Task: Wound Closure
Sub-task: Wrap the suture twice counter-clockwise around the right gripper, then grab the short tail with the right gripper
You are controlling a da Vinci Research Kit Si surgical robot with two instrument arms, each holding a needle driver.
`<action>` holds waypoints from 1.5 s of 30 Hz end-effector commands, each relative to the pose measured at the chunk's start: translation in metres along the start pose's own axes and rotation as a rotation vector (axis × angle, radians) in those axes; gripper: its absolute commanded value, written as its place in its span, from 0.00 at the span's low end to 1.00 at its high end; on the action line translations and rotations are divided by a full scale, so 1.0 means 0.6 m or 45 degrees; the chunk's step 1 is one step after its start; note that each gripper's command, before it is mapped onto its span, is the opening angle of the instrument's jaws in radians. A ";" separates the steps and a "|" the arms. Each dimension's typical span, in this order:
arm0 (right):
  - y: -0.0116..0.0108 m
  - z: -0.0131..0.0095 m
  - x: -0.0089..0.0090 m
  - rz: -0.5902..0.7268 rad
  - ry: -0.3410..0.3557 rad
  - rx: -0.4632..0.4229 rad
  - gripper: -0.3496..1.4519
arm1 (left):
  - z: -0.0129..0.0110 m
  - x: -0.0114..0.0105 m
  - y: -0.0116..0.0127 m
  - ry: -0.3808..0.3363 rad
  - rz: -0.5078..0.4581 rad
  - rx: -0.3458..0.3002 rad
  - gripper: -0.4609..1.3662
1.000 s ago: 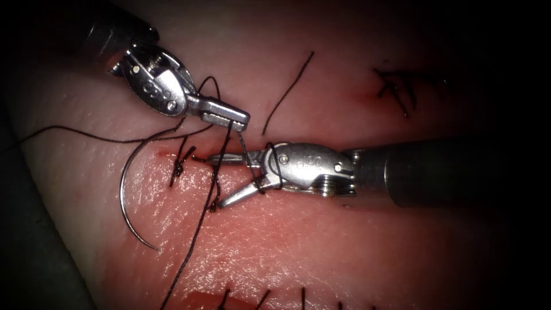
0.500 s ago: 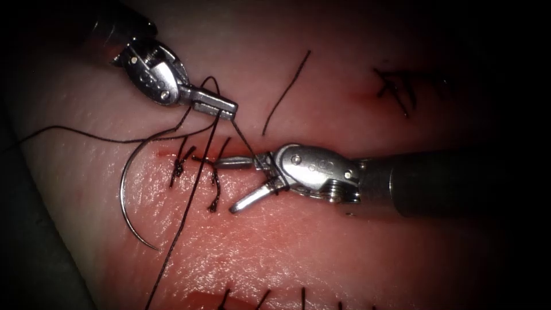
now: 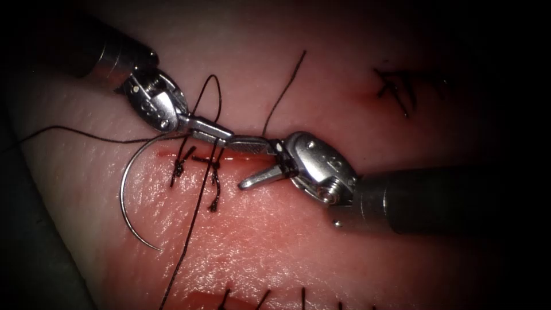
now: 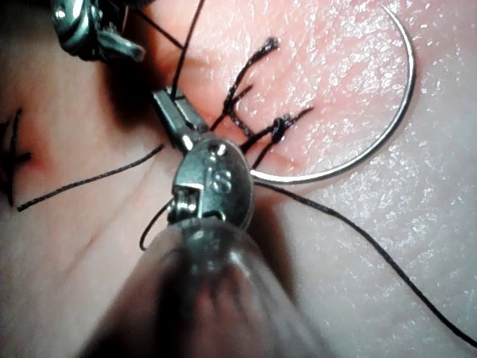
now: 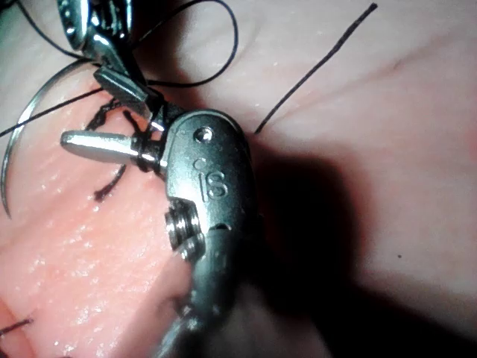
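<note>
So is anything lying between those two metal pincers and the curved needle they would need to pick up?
Nothing solid. The needle lies free on the tissue, left of the tied stitches. The left tool, shut on the thread, and the open right tool sit over the cut; only stitch ends and that thread lie between.

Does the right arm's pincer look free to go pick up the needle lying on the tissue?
Probably not yet: the right pincer is open but has thread wound around it, and the left pincer holds that thread. The needle lies loose, left.
</note>
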 end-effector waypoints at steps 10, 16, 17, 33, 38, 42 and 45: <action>0.0035 -0.0016 0.0014 0.029 0.030 -0.336 0.56 | 0.0029 0.0022 0.0045 -0.030 0.025 -0.027 0.06; 0.0037 -0.0013 0.0000 0.094 -0.097 -0.522 0.55 | 0.0049 0.0040 0.0064 -0.072 0.024 -0.032 0.06; 0.0036 -0.0013 0.0000 0.109 -0.116 -0.549 0.55 | 0.0050 0.0043 0.0065 -0.078 0.031 -0.035 0.06; 0.0014 0.0026 -0.0002 0.302 -0.239 -1.199 0.56 | 0.0041 0.0065 0.0069 -0.176 0.052 -0.013 0.06; 0.0017 0.0022 -0.0002 0.325 -0.178 -1.349 0.60 | 0.0041 0.0067 0.0075 -0.200 0.061 -0.010 0.06; 0.0018 0.0017 0.0000 0.298 -0.182 -1.465 0.75 | 0.0043 0.0070 0.0077 -0.220 0.060 -0.004 0.06; 0.0016 0.0013 0.0001 0.293 -0.205 -1.530 0.77 | 0.0045 0.0071 0.0077 -0.240 0.058 0.003 0.06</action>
